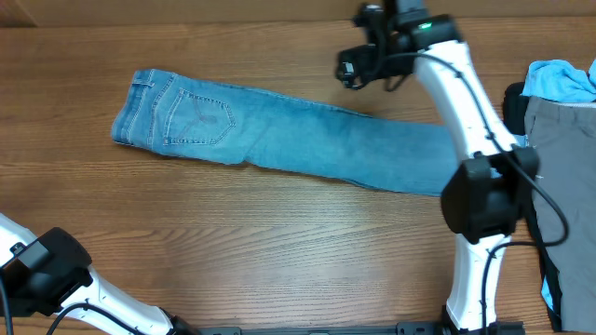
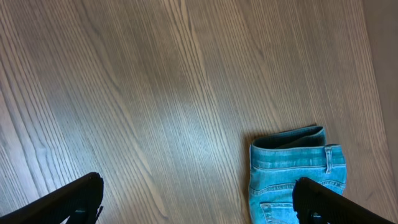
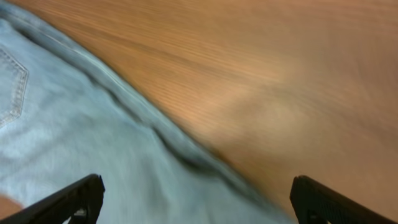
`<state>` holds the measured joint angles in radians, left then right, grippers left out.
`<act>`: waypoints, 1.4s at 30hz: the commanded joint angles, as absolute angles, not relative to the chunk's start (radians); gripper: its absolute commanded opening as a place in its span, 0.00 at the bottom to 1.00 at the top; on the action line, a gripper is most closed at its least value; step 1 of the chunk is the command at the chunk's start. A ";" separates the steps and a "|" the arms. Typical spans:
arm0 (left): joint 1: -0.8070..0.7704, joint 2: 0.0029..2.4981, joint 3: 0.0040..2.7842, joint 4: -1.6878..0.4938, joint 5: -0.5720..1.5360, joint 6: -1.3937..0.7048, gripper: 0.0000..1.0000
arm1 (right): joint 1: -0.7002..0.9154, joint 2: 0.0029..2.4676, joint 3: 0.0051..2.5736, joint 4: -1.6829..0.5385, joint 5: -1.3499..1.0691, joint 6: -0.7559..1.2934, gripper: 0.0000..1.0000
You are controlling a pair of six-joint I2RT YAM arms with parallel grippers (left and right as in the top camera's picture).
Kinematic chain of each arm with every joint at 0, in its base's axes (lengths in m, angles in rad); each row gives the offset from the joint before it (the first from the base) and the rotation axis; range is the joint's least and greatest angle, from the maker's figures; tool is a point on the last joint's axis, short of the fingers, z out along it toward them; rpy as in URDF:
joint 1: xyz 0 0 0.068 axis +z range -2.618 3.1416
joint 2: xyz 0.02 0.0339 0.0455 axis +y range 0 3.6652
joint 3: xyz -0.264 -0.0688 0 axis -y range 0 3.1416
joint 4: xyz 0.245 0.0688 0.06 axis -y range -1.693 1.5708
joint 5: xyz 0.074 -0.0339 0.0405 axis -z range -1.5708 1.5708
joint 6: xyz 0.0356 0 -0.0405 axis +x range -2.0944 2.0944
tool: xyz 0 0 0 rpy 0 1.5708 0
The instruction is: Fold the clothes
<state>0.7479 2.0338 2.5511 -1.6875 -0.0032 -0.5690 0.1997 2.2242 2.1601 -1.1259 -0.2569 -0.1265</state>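
Table [image 1: 279, 251]: wood, fills frame. Jeans [image 1: 279, 140]: long strip across upper centre, waistband [image 1: 140, 104] upper left. Right gripper [image 3: 199, 205]: fingers apart, empty, above leg edge (motion-blurred view). Left gripper [image 2: 199, 205]: fingers apart, empty, lower left. Next fold likely: pinch both layers at right end, carry toward waistband, edges aligned.

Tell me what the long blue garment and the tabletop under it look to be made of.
Jeans: denim, probably cotton, faded light blue with a matte, washed finish. The stitched back pocket, seams and waistband show it.
Table: brown wood grain in long streaks, smooth with a slight sheen. Whether it is solid wood, veneer or printed laminate cannot be told.
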 commanded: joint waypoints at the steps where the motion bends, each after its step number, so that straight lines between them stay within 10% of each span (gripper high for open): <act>1: 0.746 2.039 2.546 -1.689 -0.007 -0.553 1.00 | 0.139 2.213 2.170 -1.248 -0.237 0.010 1.00; 28: 0.746 2.039 2.546 -1.596 -0.028 -0.555 1.00 | -0.160 2.188 2.167 -1.587 -0.224 0.183 1.00; 36: 0.698 2.040 2.545 -1.625 0.437 -0.267 1.00 | -0.160 2.188 2.167 -1.480 -0.224 0.183 1.00; 42: 0.492 2.048 2.545 -1.603 0.196 -0.225 1.00 | -0.160 2.188 2.167 -1.414 -0.224 0.183 1.00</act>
<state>0.6327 2.0338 2.5484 -1.6100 0.2874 -0.3290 -0.1574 2.2185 2.1616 -1.4368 -0.2283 0.1825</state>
